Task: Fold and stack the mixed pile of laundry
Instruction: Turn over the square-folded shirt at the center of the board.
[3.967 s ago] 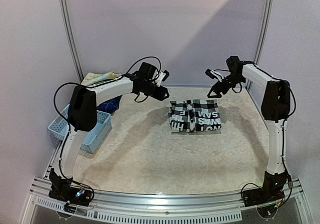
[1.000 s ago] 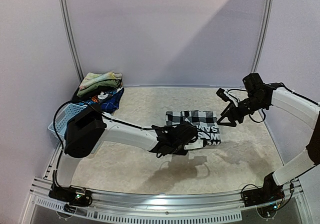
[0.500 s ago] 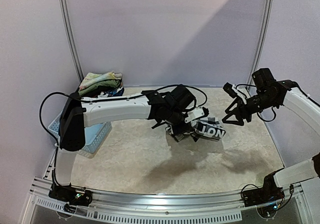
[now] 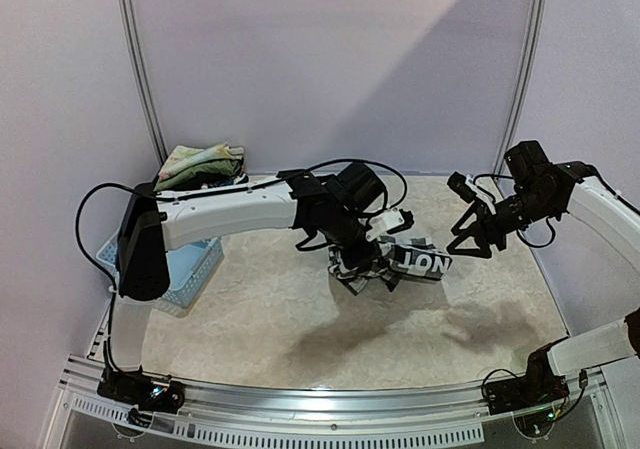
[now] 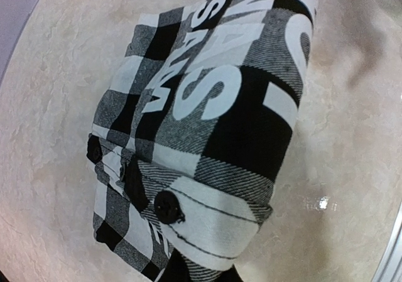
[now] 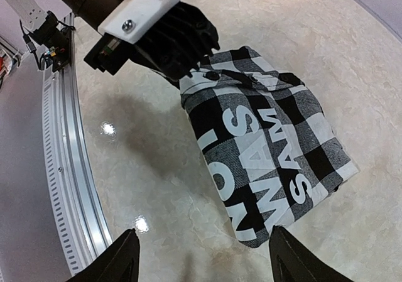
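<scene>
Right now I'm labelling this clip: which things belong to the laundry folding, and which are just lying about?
Job: checked shirt, folded, gripped by the left gripper; pale floral cloth in the far left corner.
Lying about: light blue basket at the left edge of the table.

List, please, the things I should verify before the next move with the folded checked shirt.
1. Left gripper shut on the checked shirt at its buttoned edge: ok.
2. Shirt folded, layers together: ok in the right wrist view.
3. Shirt fully off the table: cannot tell.
4. Right gripper open and apart from the shirt: ok.
5. Pale floral cloth at the far-left corner flat enough to stack on: cannot tell.
</scene>
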{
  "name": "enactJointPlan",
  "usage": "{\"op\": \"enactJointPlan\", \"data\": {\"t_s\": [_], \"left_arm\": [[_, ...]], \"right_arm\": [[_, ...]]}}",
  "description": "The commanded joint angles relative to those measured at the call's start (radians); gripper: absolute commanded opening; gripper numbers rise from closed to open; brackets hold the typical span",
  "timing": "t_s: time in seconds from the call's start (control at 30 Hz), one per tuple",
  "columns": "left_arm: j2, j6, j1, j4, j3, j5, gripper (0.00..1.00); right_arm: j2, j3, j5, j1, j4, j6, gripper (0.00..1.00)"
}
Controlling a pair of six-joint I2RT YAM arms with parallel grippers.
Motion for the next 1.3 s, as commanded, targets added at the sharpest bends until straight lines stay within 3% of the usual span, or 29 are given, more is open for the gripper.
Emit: {"op": "enactJointPlan", "data": {"t_s": [0.0,0.2,0.33,0.47,0.57,0.67,0.73,0.83,1.0,1.1,1.27], "left_arm": [[-0.027,-0.04,0.012,-0.036,0.055,0.041,0.0],[-0.002,-0.183,0.076,-0.063,0.137,0.152,0.0],[0.013,-0.429,0.183,0.021,0.114,0.356,0.0],[0.01,-0.78,0.334,0.333,-0.084,0.54,0.0],[0.018,-1.04,0.469,0.6,-0.224,0.58,0.0],[0.099,-1.235,0.572,0.687,-0.251,0.584,0.03],[0.136,-1.277,0.611,0.683,-0.25,0.541,0.1],[0.124,-1.199,0.63,0.598,-0.2,0.465,0.2],[0.095,-1.17,0.638,0.632,-0.165,0.446,0.08],[0.111,-1.24,0.644,0.696,-0.174,0.475,0.0],[0.089,-1.432,0.636,0.96,-0.313,0.458,0.0]], "right_arm": [[-0.018,-0.03,-0.018,-0.002,-0.017,-0.012,0.72],[-0.023,-0.011,-0.016,-0.003,-0.03,-0.01,0.72],[-0.02,0.005,-0.017,-0.003,-0.039,-0.01,0.72],[-0.013,0.01,-0.026,-0.003,-0.041,-0.008,0.72],[-0.012,0.01,-0.026,-0.004,-0.043,-0.01,0.72],[-0.012,0.01,-0.034,-0.005,-0.042,-0.009,0.72],[-0.013,0.01,-0.041,-0.004,-0.042,-0.007,0.72],[-0.016,0.001,-0.043,-0.004,-0.042,-0.005,0.72],[-0.026,-0.019,-0.049,-0.004,-0.03,-0.003,0.72],[-0.016,-0.009,-0.059,-0.004,-0.032,-0.001,0.72],[-0.017,-0.012,-0.053,-0.004,-0.033,-0.001,0.72]]}}
